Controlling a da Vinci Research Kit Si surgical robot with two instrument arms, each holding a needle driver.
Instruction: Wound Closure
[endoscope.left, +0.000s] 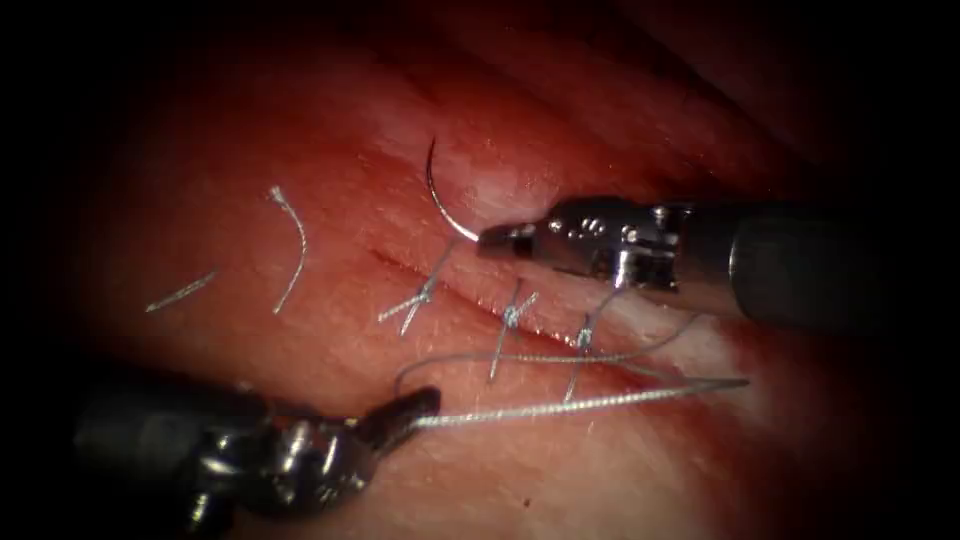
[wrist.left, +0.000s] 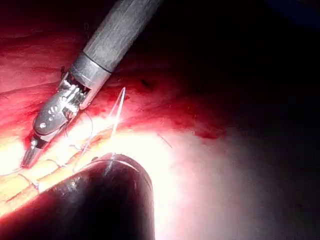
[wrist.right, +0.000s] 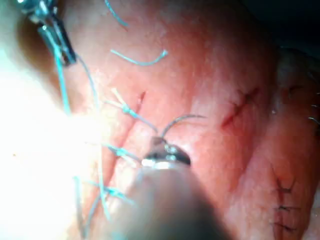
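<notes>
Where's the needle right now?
Endoscope view: the needle curves free above the tissue, held near one end by the right tool, just above the leftmost knot.

- Bare tissue (endoscope.left: 330, 130) above the cut (endoscope.left: 470, 290) on its left: open, apart from the needle (endoscope.left: 440, 200) curving up from the right tool (endoscope.left: 497, 241).
- Along the cut: three knotted stitches (endoscope.left: 512, 316).
- Below the cut: taut thread (endoscope.left: 580, 402) from the left tool (endoscope.left: 420, 402) bars the way.
- Far left: two cut ends of thread (endoscope.left: 292, 250).
</notes>
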